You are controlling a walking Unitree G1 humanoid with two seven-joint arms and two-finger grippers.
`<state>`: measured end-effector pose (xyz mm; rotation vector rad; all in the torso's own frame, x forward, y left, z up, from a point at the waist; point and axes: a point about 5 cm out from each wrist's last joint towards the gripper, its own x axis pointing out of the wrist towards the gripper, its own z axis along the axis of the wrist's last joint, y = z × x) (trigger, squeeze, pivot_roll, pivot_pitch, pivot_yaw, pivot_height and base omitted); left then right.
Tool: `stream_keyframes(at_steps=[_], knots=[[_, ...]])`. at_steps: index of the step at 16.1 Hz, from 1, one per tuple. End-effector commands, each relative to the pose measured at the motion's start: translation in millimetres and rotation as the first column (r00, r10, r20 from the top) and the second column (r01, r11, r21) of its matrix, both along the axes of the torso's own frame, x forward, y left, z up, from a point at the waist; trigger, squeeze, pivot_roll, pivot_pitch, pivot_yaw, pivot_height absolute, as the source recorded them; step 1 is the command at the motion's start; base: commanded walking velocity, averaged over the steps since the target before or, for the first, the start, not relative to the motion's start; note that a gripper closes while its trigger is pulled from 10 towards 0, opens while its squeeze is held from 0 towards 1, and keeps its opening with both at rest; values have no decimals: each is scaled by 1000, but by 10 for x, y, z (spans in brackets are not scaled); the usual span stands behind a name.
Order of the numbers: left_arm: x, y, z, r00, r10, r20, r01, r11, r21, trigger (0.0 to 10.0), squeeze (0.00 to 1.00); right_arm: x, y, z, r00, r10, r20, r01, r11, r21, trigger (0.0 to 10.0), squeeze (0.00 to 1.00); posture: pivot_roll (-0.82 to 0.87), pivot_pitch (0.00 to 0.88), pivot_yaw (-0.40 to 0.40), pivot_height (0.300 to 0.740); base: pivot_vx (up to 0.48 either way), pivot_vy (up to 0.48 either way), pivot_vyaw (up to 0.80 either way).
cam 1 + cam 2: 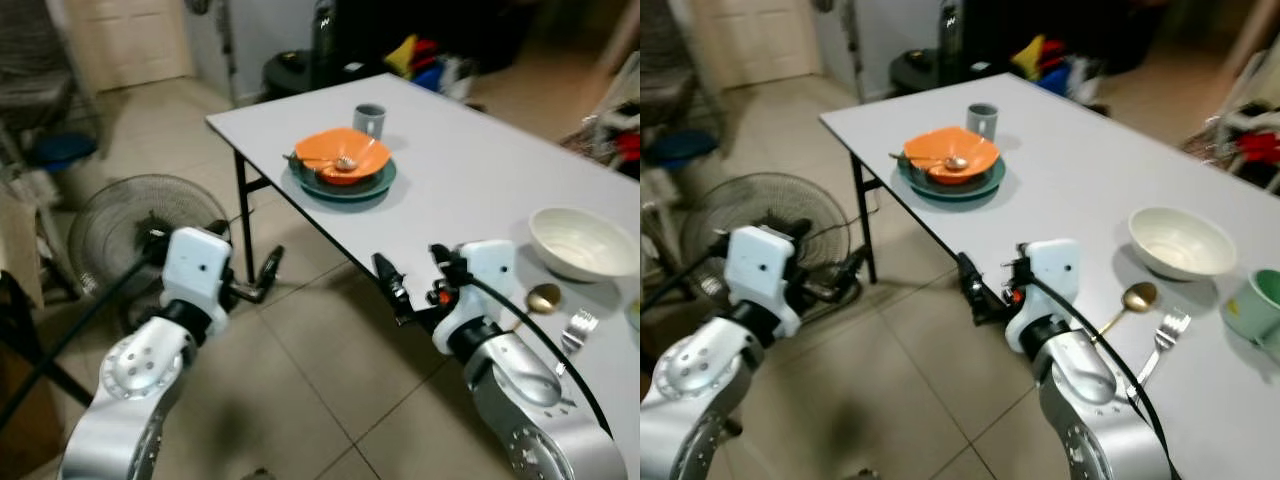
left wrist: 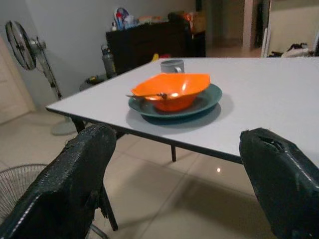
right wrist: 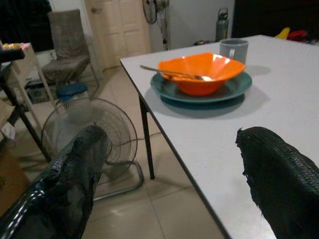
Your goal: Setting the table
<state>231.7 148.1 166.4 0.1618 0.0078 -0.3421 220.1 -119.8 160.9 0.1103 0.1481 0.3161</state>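
An orange bowl (image 1: 345,152) with a spoon (image 1: 345,162) in it sits on a teal plate (image 1: 385,183) near the far corner of the white table (image 1: 470,170). A grey mug (image 1: 369,119) stands just behind them. At the right lie a white bowl (image 1: 583,243), a gold spoon (image 1: 543,298), a fork (image 1: 578,328) and a green mug (image 1: 1258,305). My right gripper (image 1: 415,275) hovers open at the table's near edge, empty. Over the floor to the left of the table, my left gripper (image 1: 262,275) is open and empty too.
A floor fan (image 1: 140,235) stands on the tiles at the left, beside the table leg (image 1: 243,225). A chair (image 3: 70,45) and a door (image 1: 130,40) are further back. A dark cabinet (image 1: 420,40) with colourful items is behind the table.
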Motion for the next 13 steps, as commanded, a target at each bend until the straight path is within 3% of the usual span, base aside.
stream_keyframes(at_steps=[1,13], knots=[[-3,-41,1,1000,-16,-4,16,1000,-11,10000,0,11,-53,19,1000,-19,5,19,1000,-8,10000,1000,123,0,21,740,0,394,0],[7,-47,4,1000,-23,-8,23,1000,-8,10000,0,24,-41,7,1000,-21,-11,21,1000,12,10000,1000,126,0,21,740,0,399,0]])
